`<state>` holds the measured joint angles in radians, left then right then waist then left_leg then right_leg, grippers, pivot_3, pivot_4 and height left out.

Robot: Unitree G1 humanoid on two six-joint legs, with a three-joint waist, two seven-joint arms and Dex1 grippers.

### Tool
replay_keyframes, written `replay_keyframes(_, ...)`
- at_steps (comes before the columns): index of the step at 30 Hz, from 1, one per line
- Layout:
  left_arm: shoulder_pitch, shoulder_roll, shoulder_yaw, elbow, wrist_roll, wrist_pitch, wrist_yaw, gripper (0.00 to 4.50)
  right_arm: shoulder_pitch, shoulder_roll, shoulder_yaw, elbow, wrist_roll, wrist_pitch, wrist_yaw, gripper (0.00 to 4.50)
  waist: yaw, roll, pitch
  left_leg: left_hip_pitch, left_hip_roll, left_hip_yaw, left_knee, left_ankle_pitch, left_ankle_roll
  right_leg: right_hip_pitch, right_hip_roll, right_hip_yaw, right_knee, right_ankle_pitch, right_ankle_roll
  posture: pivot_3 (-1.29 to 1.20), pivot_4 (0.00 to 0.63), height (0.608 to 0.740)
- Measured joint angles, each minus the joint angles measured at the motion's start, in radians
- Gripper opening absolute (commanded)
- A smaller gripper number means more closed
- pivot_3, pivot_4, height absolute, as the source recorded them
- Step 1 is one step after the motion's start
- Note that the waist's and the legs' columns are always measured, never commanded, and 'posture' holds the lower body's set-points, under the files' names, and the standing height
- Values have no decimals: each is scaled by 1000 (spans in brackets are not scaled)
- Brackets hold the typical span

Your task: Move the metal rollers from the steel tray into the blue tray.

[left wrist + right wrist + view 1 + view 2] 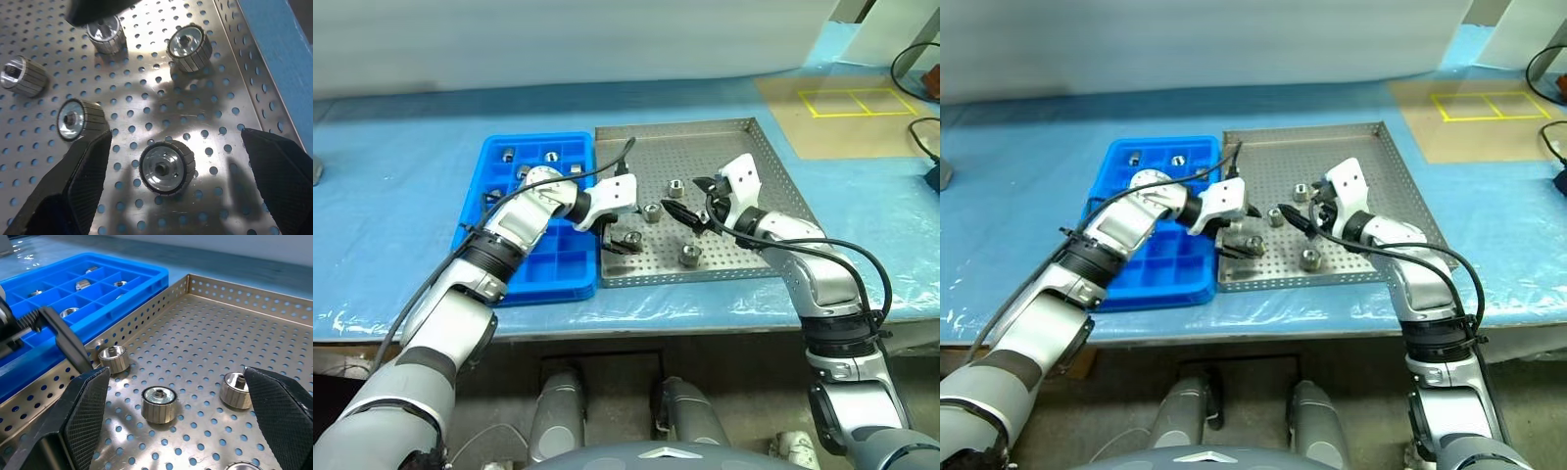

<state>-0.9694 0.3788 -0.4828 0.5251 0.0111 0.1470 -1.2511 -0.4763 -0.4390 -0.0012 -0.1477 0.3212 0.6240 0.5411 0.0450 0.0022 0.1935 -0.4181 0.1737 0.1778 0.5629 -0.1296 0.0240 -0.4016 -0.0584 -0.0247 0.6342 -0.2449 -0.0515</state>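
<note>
Both hands, left (619, 238) and right (688, 213), fingers apart over the steel tray (759, 186), the left straddling a loose metal roller (167, 167).

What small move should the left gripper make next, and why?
Probably lower the left gripper and close it on the roller between its open fingers: that roller stands free on the steel tray, apart from the others.

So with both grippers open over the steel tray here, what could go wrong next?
The left gripper straddles one metal roller near the steel tray rim; if it closes off-centre, the round roller may squirt sideways. The right gripper hovers close by over the same cluster, so the two arms could collide. Carrying to the blue tray, a loose grip might drop the roller onto the rim between the trays.
</note>
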Motion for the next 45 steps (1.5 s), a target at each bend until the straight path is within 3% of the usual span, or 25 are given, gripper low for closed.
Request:
replay_keyframes(6,-44,-49,-30,135,80,-108,-32,4457,37,0,-17,-29,0,10,-33,4500,-6,0,0,0,0,0,1,-1,1,0,0,0,0,0,0,-296,150,740)
replay_keyframes(15,-128,-124,-33,391,189,-231,47,4457,60,0,-26,-61,0,16,-63,4500,-8,0,0,1,0,0,1,-1,2,1,0,0,0,0,0,-313,150,740)
replay_keyframes(24,-155,-141,-19,465,214,-273,62,4457,61,0,-26,-61,0,16,-76,4500,-8,0,0,5,0,0,1,-1,2,7,0,0,0,0,0,-323,150,740)
replay_keyframes(29,-152,-144,-19,469,223,-292,31,3227,65,0,-26,-61,-1,16,-81,4500,-8,0,0,6,0,0,1,-1,2,7,0,0,-1,0,0,-325,150,740)
replay_keyframes(32,-148,-147,-19,469,231,-301,38,3227,66,0,-26,-61,-4,16,-85,4500,-8,0,0,8,0,0,1,-1,2,10,-1,0,-1,0,0,-322,150,740)
replay_keyframes(34,-145,-144,-19,467,236,-314,44,2904,66,0,-26,-61,-5,16,-85,4500,-8,0,0,10,0,0,1,-1,2,12,-1,0,-2,0,0,-321,150,740)
replay_keyframes(37,-138,-147,-19,462,237,-313,22,2063,66,0,-26,-61,-7,16,-85,4500,-7,0,0,13,0,0,0,-1,2,14,-1,0,-3,0,0,-315,150,740)
replay_keyframes(45,-112,-122,14,401,219,-294,-4,1852,66,3,-26,-61,-10,15,-85,4500,-13,0,0,10,0,0,-6,-1,2,13,0,0,-10,0,0,-298,150,740)
